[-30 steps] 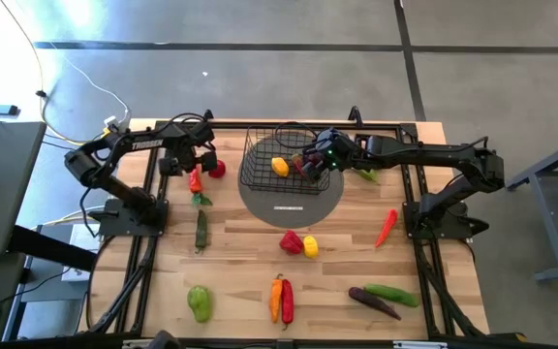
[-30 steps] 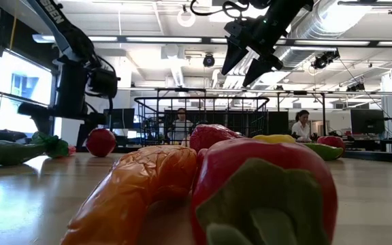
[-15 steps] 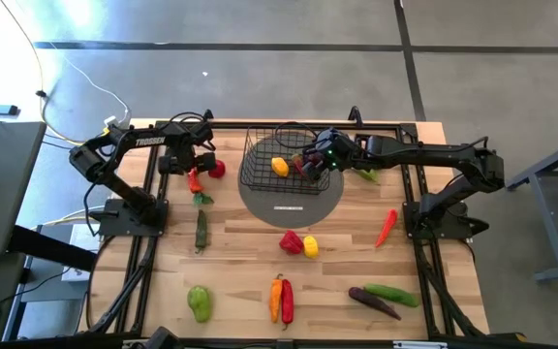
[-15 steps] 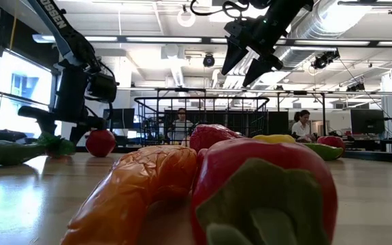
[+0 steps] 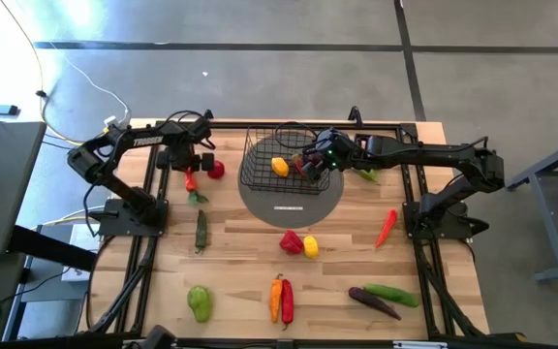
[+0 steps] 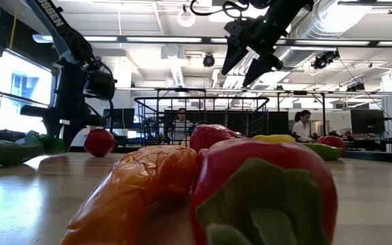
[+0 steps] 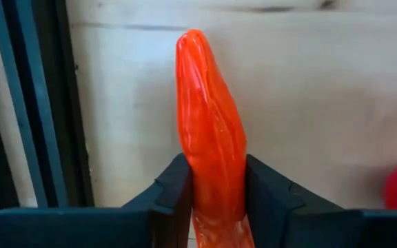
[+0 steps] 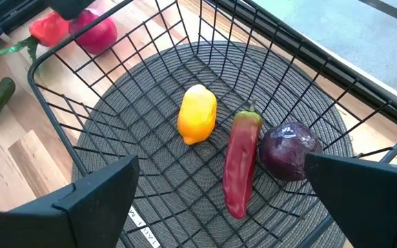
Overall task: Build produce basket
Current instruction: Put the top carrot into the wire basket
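The black wire basket stands on a round grey mat at the table's far middle. It holds a yellow fruit, a red pepper and a purple one. My right gripper hangs open above the basket's right part, fingers pointing down. My left gripper is at the far left, shut on a red-orange pepper. A red tomato lies just right of that pepper. More produce lies scattered over the table's near half. My left gripper pinches the red-orange pepper by its two long sides between its two fingers, which come from above and lie across it. The pointed end sticks out beyond the fingers. The green stem end is low by the table; whether it is lifted I cannot tell.
A cucumber, a green pear, a red pepper with a lemon, an orange and red pepper pair, an eggplant with a green pepper and a red chili lie on the wood. Black frame rails run along both sides.
My left gripper has shut on the red-orange pepper, taking hold of it where it lay beside the tomato. My right gripper has stayed open above the basket.
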Controlling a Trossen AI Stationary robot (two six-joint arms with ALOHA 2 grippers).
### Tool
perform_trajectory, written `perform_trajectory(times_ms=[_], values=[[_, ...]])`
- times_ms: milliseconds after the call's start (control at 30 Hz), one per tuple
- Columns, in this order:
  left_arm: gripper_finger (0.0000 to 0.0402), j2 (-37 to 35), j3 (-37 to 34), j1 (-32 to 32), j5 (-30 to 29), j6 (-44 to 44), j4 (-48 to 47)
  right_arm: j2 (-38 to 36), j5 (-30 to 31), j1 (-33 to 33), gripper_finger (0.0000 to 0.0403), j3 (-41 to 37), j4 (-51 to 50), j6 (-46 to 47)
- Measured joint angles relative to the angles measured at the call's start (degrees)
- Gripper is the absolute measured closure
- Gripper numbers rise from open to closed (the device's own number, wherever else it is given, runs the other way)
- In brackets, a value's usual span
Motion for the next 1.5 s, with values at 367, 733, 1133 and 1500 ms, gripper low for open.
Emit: perform_trajectory(times_ms=[367, 733, 1133, 1500], values=[[0.0315, -14.28, 0.02, 0.00, 2.91, 2.87, 2.66, 0.00, -2.41, 1.15, 0.0009, 0.00, 0.00, 1.96], [0.0315, -30.56, 0.02, -0.71, 9.74, 6.40, 6.88, -0.02, 0.78, 4.72, 0.0009, 3.29, -0.65, 1.96], [0.0315, -38.31, 0.02, -9.96, 15.20, 11.37, 27.56, -0.04, 7.29, 5.49, 0.0009, 8.51, -2.56, 2.00], [0.0315, -37.08, 0.04, -19.41, 15.11, 12.83, 39.61, -0.04, 11.36, 5.64, 0.0009, 12.23, -15.44, 11.08]])
